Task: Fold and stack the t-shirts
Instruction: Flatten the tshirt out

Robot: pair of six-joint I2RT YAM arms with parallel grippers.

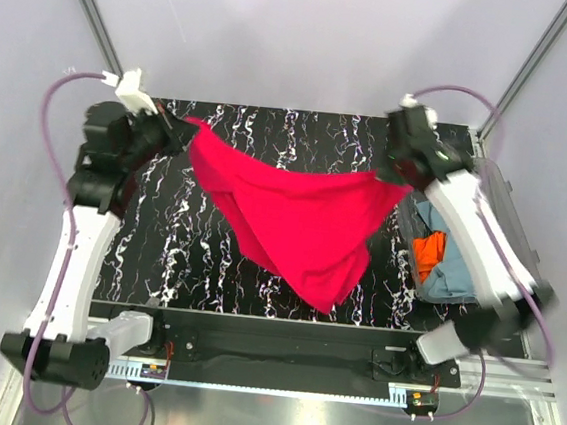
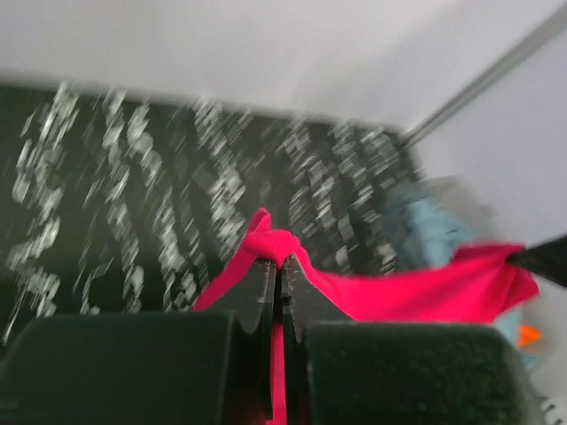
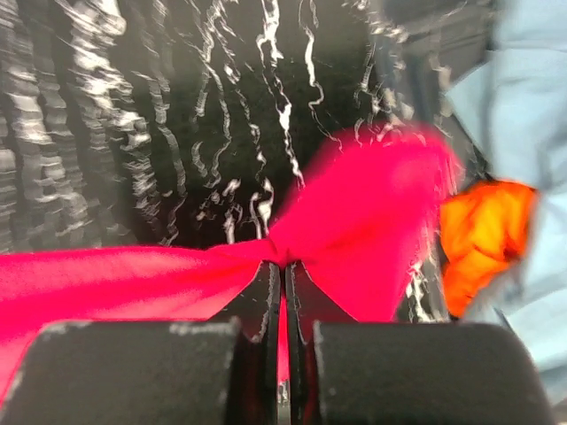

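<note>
From above, my left tool [image 1: 183, 128] is clamped shut on one bunched corner of the red t-shirt [image 1: 303, 219], and my right tool [image 1: 393, 175] is clamped shut on the opposite corner. The shirt hangs spread between the two tools, lifted over the black marbled desk [image 1: 271, 131], and its lowest fold sags toward my bases. Just beyond my right tool, on its outer side, sits the tub [image 1: 499, 193]. The orange t-shirt [image 1: 428, 255] and the grey-blue t-shirt [image 1: 448, 281] lie crumpled in it, partly hidden by my right arm.

From my left wrist, the left tool [image 2: 279, 266] has its jaws pressed together, with a knot of red t-shirt [image 2: 416, 297] pinched at the tips. The cloth stretches away to the dark tip of my right tool [image 2: 545, 257]. The picture is blurred.

From my right wrist, the right tool [image 3: 283, 266] is closed on a gathered twist of red t-shirt [image 3: 372, 212], which fans out to both sides of the jaws. Beside it, on the outer side, lies the orange t-shirt [image 3: 483, 235], touching the grey-blue t-shirt [image 3: 532, 106].
</note>
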